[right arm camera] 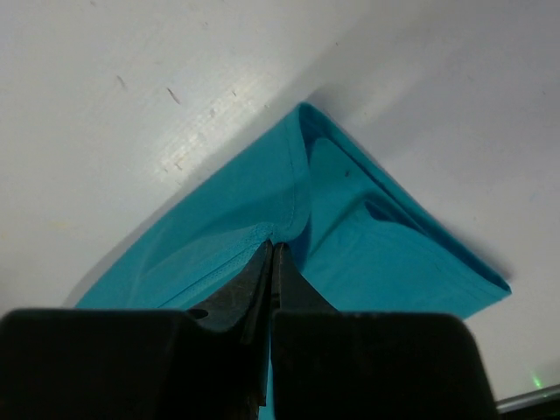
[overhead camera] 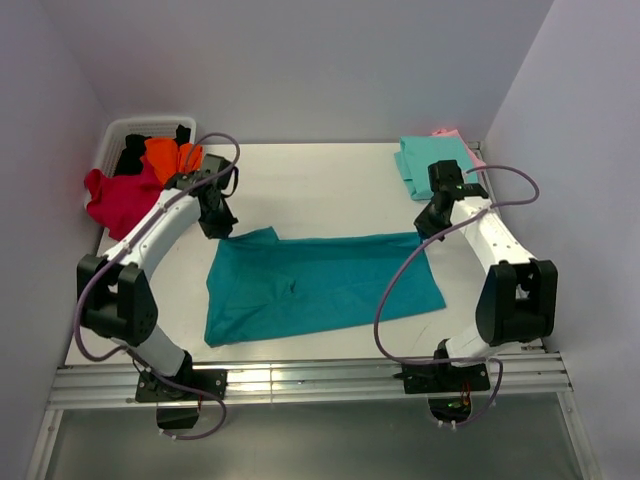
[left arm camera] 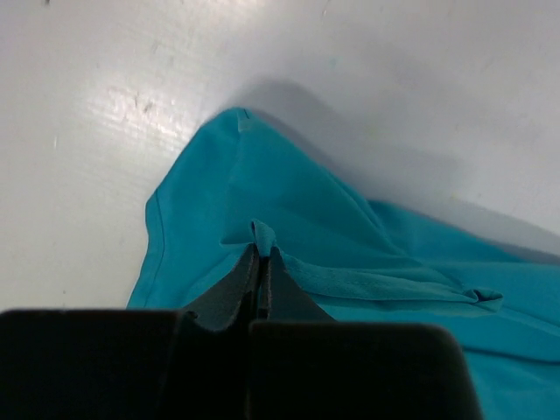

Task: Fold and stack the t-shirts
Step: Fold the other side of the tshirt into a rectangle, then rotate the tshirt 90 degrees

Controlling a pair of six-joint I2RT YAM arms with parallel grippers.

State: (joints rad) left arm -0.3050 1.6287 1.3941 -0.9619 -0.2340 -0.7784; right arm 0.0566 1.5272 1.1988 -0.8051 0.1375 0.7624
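teal shirt (overhead camera: 320,285) lies spread out, right of the basket (overhead camera: 118,135) and nearer me. my left gripper (left arm camera: 261,255) is clamped on its far corner nearest the basket; my right gripper (right arm camera: 274,249) pinches the far corner farthest from the basket. i judge a fold is in hand: next, both should together carry that lifted edge toward me. wrist views show the pinch itself; only the overhead view shows the folded mint shirt (overhead camera: 425,160), far right of the basket.

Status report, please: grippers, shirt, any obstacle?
Left gripper shut on teal shirt, far-left corner. Right gripper shut on far-right corner. Folded mint shirt lies apart, far right.
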